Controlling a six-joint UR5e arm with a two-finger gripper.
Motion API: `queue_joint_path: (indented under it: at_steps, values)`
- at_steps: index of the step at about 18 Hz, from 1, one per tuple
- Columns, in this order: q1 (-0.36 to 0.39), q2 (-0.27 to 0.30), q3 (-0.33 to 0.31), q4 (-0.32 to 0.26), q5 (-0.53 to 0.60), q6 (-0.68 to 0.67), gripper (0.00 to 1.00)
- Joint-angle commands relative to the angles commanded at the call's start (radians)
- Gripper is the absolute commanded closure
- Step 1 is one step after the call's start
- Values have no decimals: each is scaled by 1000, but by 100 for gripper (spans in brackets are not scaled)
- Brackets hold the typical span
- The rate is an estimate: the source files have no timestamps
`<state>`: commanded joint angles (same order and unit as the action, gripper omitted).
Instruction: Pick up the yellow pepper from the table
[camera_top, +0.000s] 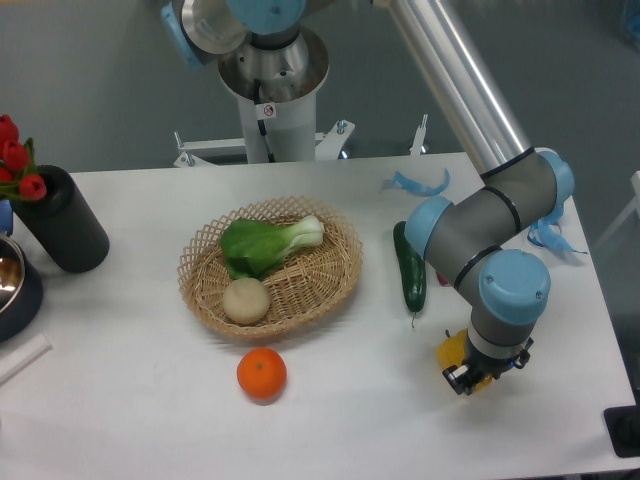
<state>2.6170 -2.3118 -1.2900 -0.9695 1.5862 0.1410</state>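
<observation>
One glossy yellow pepper (453, 349) lies on the flat white table (330, 420), well to the right of the round woven wicker basket (270, 268) and mostly hidden under the robot's black two-finger gripper (466, 378), which sits down over it. Whether the jaws grip it cannot be told. A long dark-green cucumber (410, 270) lies between basket and pepper; a round orange fruit (262, 373) sits just below the basket.

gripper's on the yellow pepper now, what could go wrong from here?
1. The wrist hides most of the yellow pepper, so the hold can't be confirmed; on glossy skin the gripper might slip during the lift.
2. The cucumber lies just beyond the pepper, beside the elbow; a swing that way might nudge it.
</observation>
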Motion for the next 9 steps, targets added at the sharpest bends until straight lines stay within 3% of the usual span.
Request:
queue_joint_path:
  at_steps: [4, 7, 9]
  values:
    - [9, 34, -18, 2, 11, 52, 75]
    - [29, 60, -22, 0, -2, 155, 87]
    - [37, 78, -22, 0, -18, 212, 87]
